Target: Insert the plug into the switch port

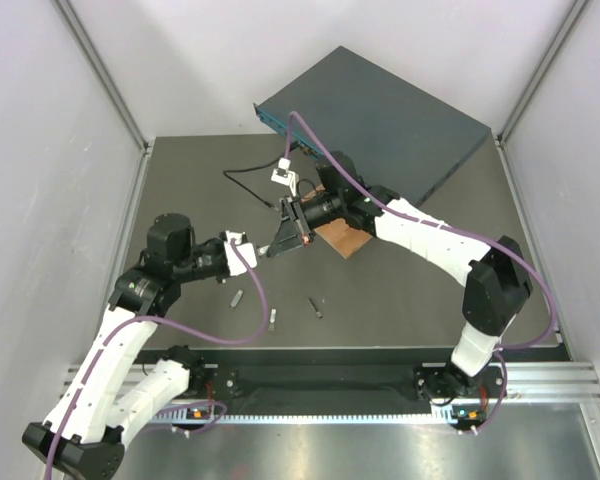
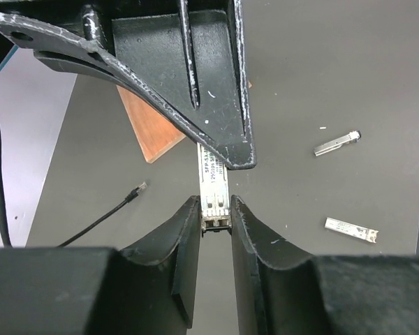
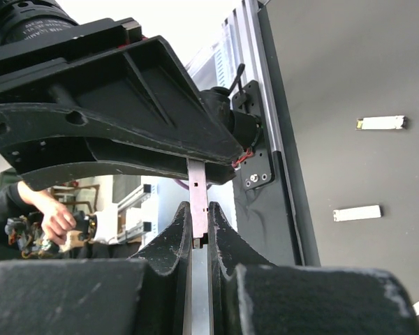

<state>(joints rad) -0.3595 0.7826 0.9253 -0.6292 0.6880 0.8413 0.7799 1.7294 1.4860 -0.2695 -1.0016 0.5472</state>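
Right tool clenches the silver metal plug, left tool flanking it, grip unclear; far blue-grey box switch awaits insertion.

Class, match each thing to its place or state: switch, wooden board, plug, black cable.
Things:
1. switch
2. wooden board
3. plug
4. black cable

Places or states:
A. lying loose, left of the board
B. gripped by the left gripper and the right gripper
C. dark blue, at the back
D. brown, lying flat

Pairs: 1-C, 2-D, 3-B, 4-A
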